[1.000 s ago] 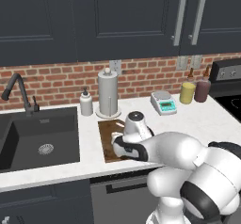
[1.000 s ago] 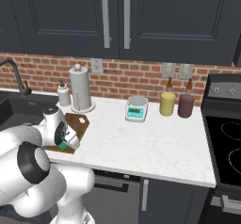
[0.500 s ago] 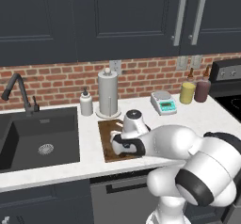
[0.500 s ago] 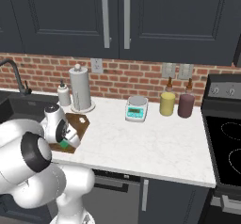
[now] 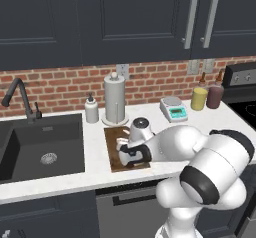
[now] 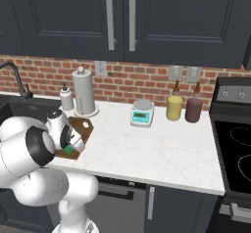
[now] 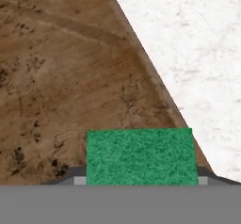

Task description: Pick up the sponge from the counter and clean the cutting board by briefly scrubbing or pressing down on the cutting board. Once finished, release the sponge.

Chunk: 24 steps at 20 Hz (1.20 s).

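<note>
Gripper (image 7: 140, 180) clamped on the sponge (image 7: 140, 156), a finger tip at each side of it, green face toward the hand camera. Sponge sits low over the cutting board (image 7: 70, 86), near its counter-side edge; contact can't be told. Right base view: green sponge (image 6: 71, 149) at the board's (image 6: 83, 128) near end. Board lies on the counter (image 6: 147, 149) between sink (image 5: 45, 142) and scale (image 5: 173, 109), in front of the paper towel roll (image 5: 114, 98).

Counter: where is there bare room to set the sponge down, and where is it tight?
Free: the counter in front of the scale and bottles, toward the stove. Crowded: the back left, where the soap bottle, towel roll and cutting board under the gripper with the sponge bunch beside the sink.
</note>
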Tool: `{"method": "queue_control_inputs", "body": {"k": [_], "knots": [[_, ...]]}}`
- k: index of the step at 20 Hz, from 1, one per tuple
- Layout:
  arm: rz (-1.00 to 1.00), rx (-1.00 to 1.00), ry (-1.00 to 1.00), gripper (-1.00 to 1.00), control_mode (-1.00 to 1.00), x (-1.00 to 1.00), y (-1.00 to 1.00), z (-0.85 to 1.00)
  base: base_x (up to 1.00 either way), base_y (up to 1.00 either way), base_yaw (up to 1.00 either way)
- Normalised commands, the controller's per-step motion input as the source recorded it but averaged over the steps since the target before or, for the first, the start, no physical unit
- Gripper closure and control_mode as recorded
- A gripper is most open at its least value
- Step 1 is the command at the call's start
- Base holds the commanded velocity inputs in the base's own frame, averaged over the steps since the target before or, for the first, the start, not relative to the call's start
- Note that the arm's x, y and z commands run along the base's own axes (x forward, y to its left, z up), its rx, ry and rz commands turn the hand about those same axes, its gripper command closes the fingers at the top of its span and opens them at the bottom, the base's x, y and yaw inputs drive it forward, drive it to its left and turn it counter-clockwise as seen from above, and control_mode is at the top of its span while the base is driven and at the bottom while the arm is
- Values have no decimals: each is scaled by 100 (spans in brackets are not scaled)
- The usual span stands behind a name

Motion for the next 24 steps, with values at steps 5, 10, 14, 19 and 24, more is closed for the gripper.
{"method": "queue_control_inputs", "body": {"k": [5,10,14,19,24], "knots": [[0,0,-12,100,-100,32,-9,-27,0,0,0],[0,0,-1,100,-100,34,-11,-5,0,0,0],[0,0,0,100,-100,32,-7,-3,0,0,0],[0,0,-7,100,-100,33,-4,-21,0,0,0],[0,0,-10,100,-100,38,-6,-31,0,0,0]]}}
